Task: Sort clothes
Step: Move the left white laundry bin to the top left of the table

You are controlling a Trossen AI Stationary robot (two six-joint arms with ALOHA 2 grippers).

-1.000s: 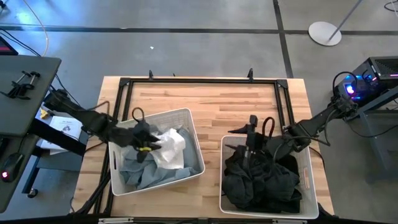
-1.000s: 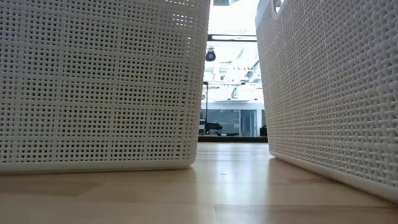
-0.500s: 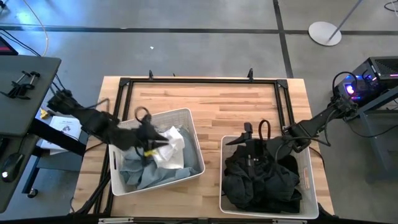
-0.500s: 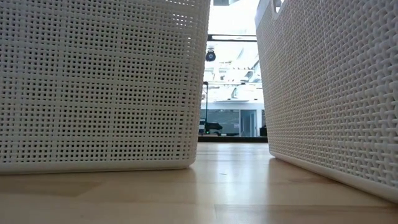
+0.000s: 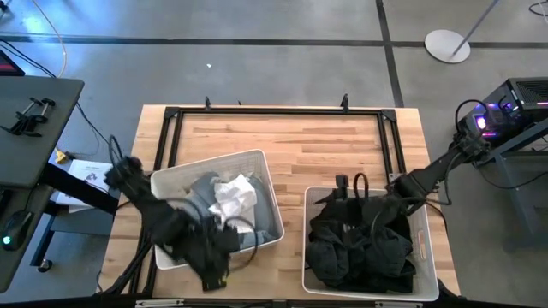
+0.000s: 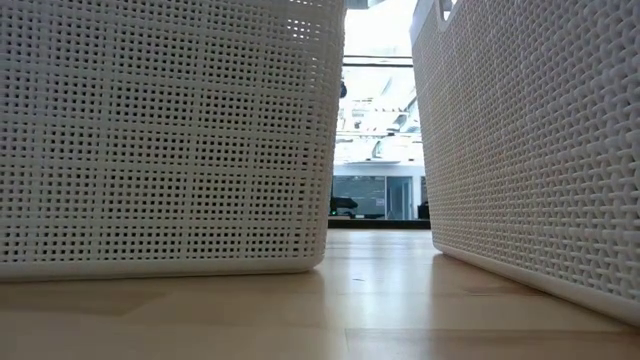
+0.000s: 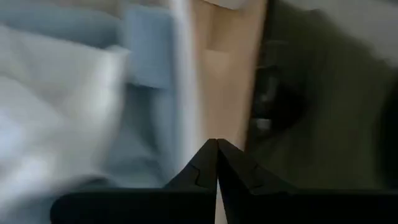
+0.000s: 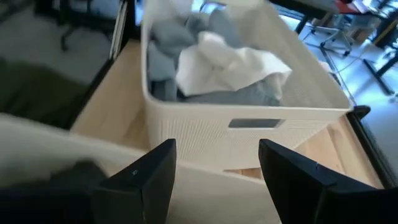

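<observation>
Pale blue-grey clothes (image 5: 202, 190) and a white garment (image 5: 235, 198) lie in the left white basket (image 5: 257, 156). They also show in the right wrist view, the blue-grey (image 8: 166, 70) and the white (image 8: 231, 62). Black and charcoal clothes (image 5: 360, 246) fill the right white basket (image 5: 425, 248). My left gripper (image 5: 214, 269) is shut at the left basket's near wall, and its shut fingertips (image 7: 216, 155) show with nothing between them. My right gripper (image 5: 341, 198) is open and empty (image 8: 214, 168) over the far left part of the right basket, pointing toward the left basket. My left gripper hangs shut over the left basket's near wall (image 7: 180, 74). I cannot tell whether it touches the wall or the clothes.
The two baskets stand side by side at the table's near half, with a strip of bare wood (image 6: 370, 290) between them. A black frame (image 5: 274, 111) runs along the table's far and side edges. The far half of the tabletop (image 5: 282, 141) holds nothing else.
My left gripper has swung from above the clothes in the left basket toward the table's near edge, past the basket's near wall. The left basket has shifted a little toward the right basket. My right gripper has moved slightly toward the near edge over the black clothes.
</observation>
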